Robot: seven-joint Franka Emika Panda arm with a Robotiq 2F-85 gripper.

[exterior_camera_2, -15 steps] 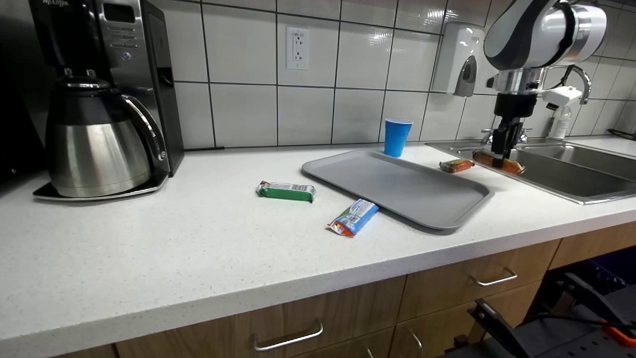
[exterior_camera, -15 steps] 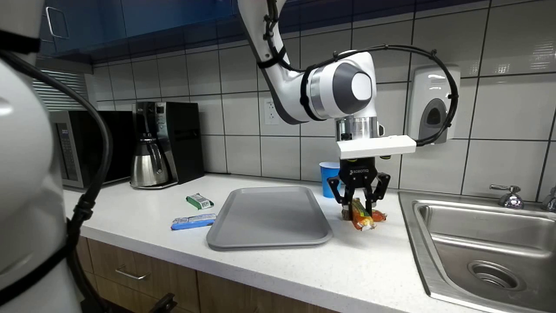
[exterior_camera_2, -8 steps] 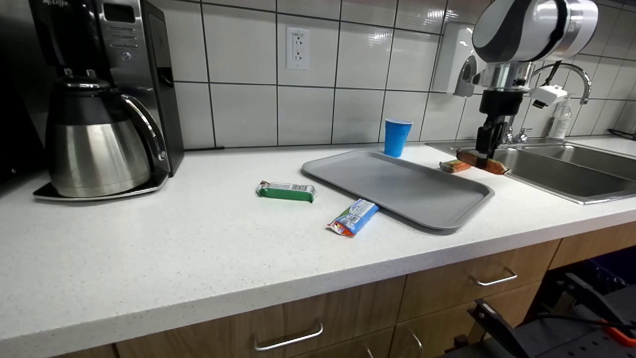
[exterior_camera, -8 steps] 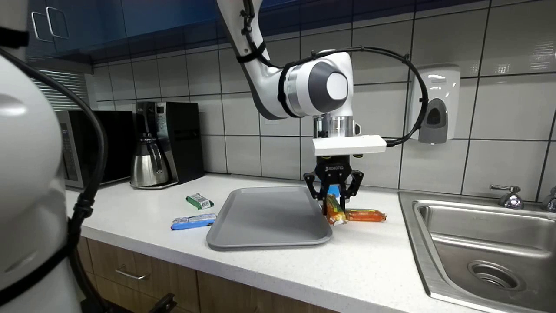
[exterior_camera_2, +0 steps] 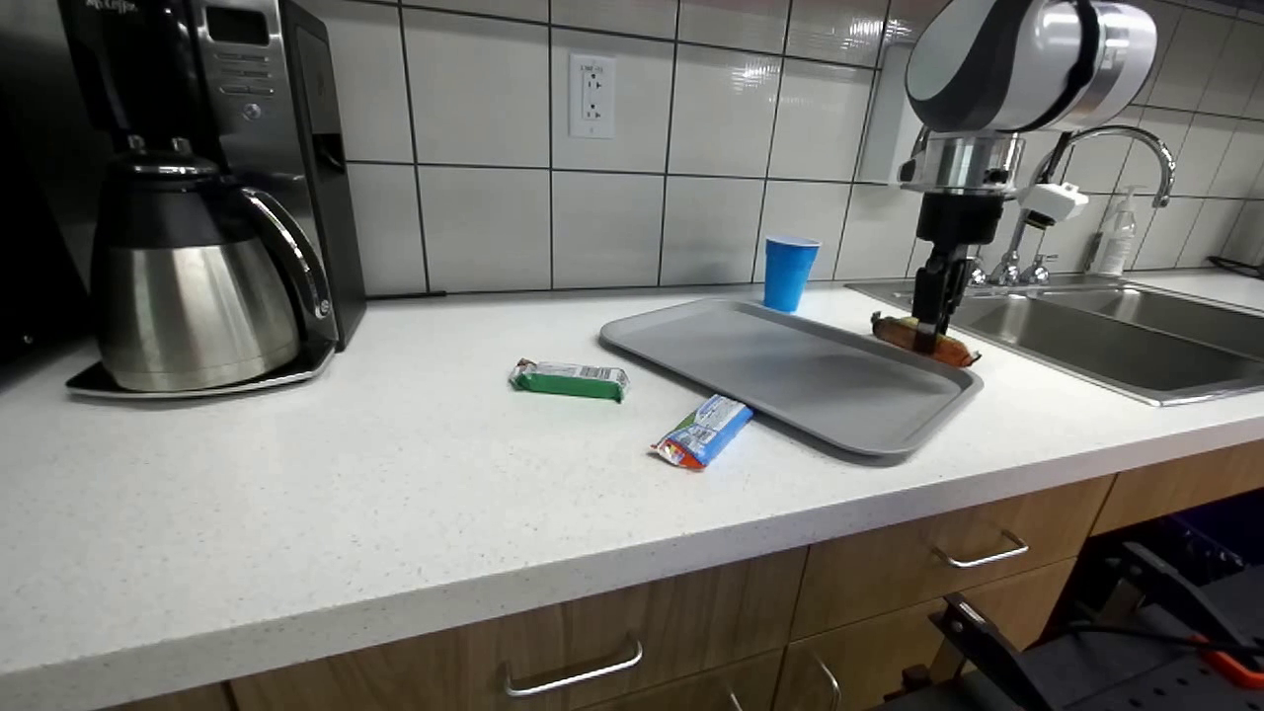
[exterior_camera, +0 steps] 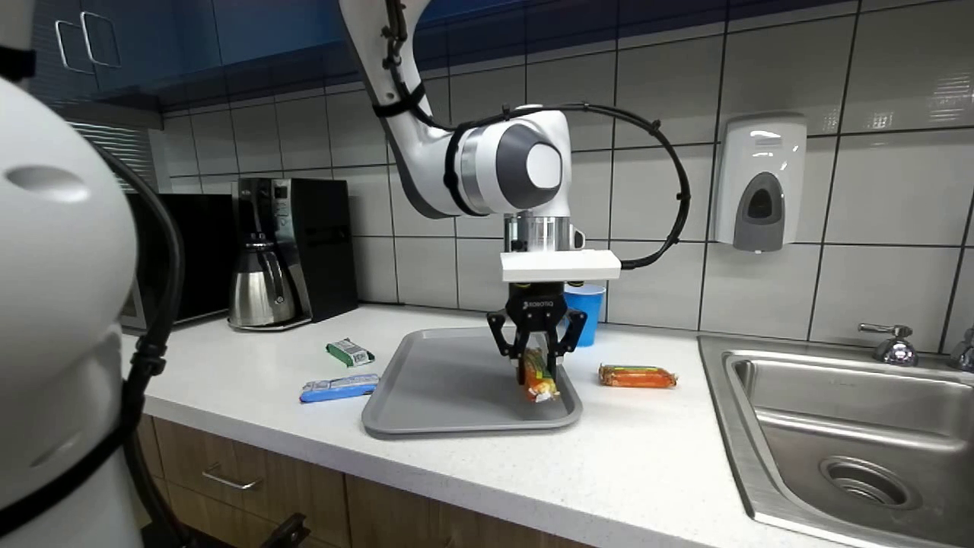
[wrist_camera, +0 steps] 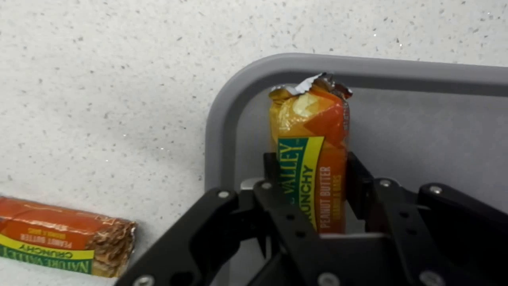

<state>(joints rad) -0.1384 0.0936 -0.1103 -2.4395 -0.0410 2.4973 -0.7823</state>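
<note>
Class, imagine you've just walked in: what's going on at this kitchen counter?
A robot's hand has an orange-wrapped granola bar gripped over a corner of the gray tray; whether the bar touches it is hard to tell. A matching bar lies on the counter between tray and sink. A green packet and a blue packet lie at the tray's other side.

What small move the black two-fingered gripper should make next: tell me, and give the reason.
Probably lower the black two-fingered gripper slightly, without opening it. It grips an orange-wrapped granola bar, which the wrist view shows over the grey rectangular tray, near one corner; the bar seems to hang above it, though the gap is hard to judge.
</note>
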